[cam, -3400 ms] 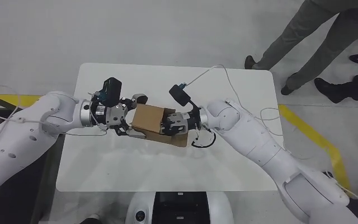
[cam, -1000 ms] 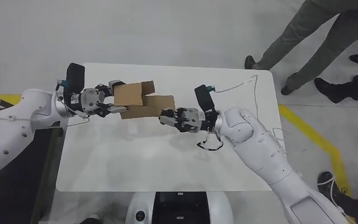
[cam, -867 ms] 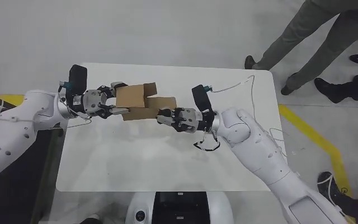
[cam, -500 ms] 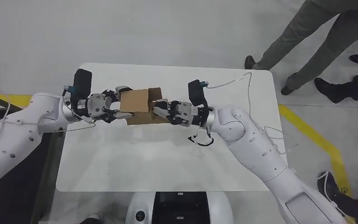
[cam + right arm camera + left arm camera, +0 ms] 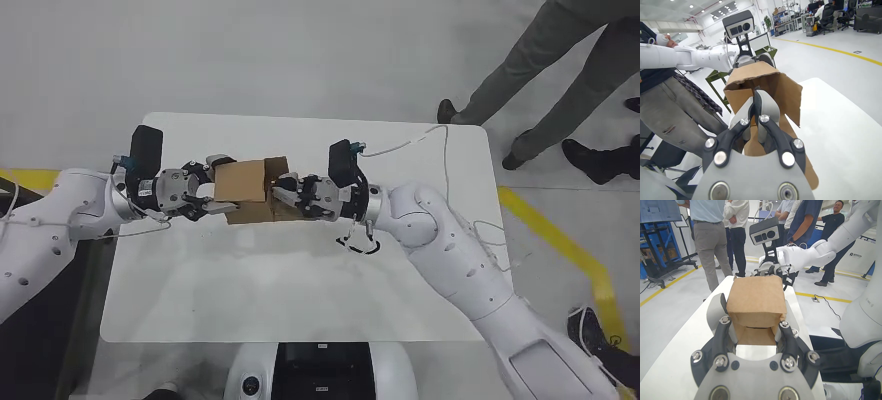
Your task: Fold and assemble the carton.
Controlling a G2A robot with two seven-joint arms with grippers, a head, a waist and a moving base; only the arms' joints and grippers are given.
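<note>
— Cardboard, brown: one carton, held over the table between both arms. I'd judge it light and easily creased, so grip the stiff panels.
— Left wrist view?
— Entry: left gripper, jaws wide, clamped across the carton's near end.
— Right wrist view?
— Entry: right gripper, jaws together among the open flaps. Whether card is pinched, cannot tell.
</note>
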